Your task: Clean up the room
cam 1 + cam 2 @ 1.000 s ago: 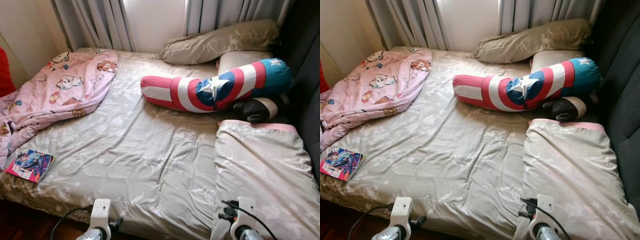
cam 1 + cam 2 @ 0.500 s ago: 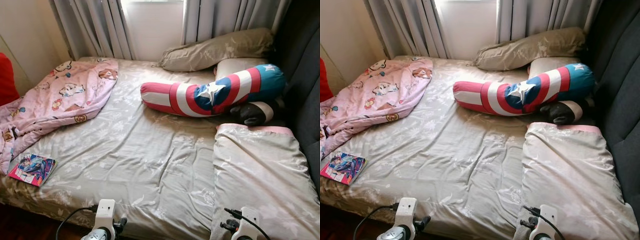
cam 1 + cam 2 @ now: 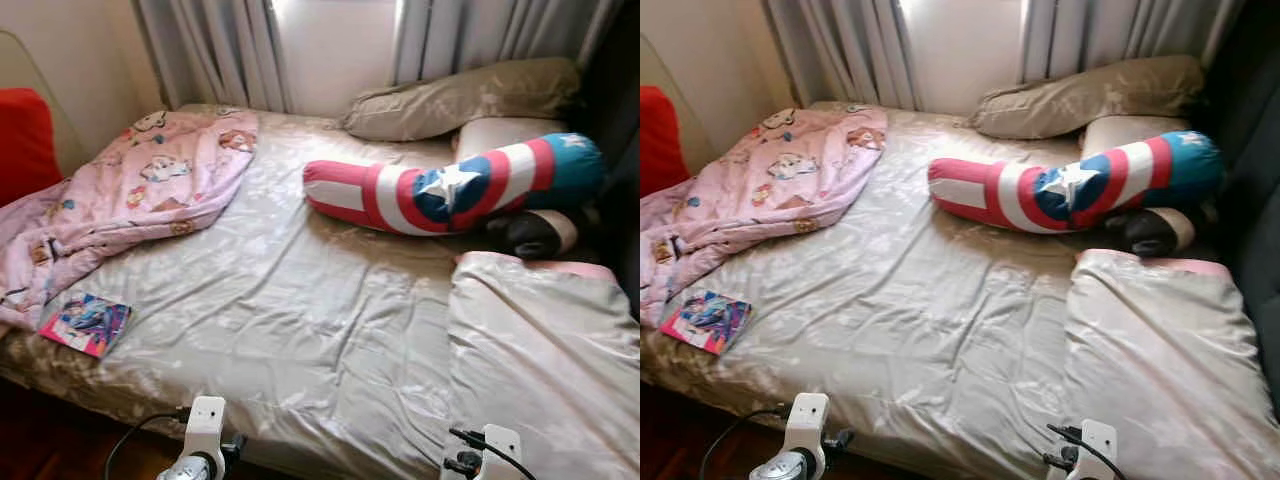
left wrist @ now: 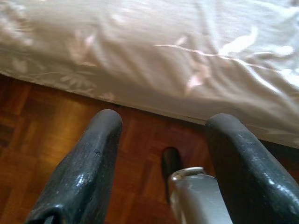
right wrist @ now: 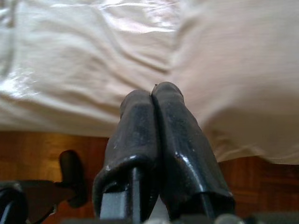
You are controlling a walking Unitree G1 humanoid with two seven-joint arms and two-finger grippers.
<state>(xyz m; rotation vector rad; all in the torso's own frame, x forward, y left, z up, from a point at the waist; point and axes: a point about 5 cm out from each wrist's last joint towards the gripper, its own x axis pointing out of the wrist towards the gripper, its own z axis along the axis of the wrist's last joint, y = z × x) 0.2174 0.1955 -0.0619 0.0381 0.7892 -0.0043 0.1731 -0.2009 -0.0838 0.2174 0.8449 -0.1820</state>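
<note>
A bed (image 3: 300, 330) with a beige floral sheet lies before me. A colourful book (image 3: 86, 324) rests near its front left corner. A crumpled pink cartoon blanket (image 3: 130, 195) covers the far left. A red, white and blue star bolster (image 3: 450, 190) lies across the far right, with a dark plush (image 3: 535, 232) beside it. A folded beige duvet (image 3: 545, 360) sits at the front right. My left gripper (image 4: 161, 140) hangs open above the wooden floor (image 4: 56, 121) at the bed's edge. My right gripper (image 5: 153, 100) is shut with nothing in it, by the bed's front edge.
A beige pillow (image 3: 460, 95) lies by grey curtains (image 3: 220, 50) and the window. A red cushion (image 3: 22, 140) stands at the left wall. A dark headboard (image 3: 1255, 200) rises on the right. Both wrists (image 3: 205, 440) show at the bottom.
The whole view has shifted to the right, so the camera turned left a little. The things on the bed stay where they were.
</note>
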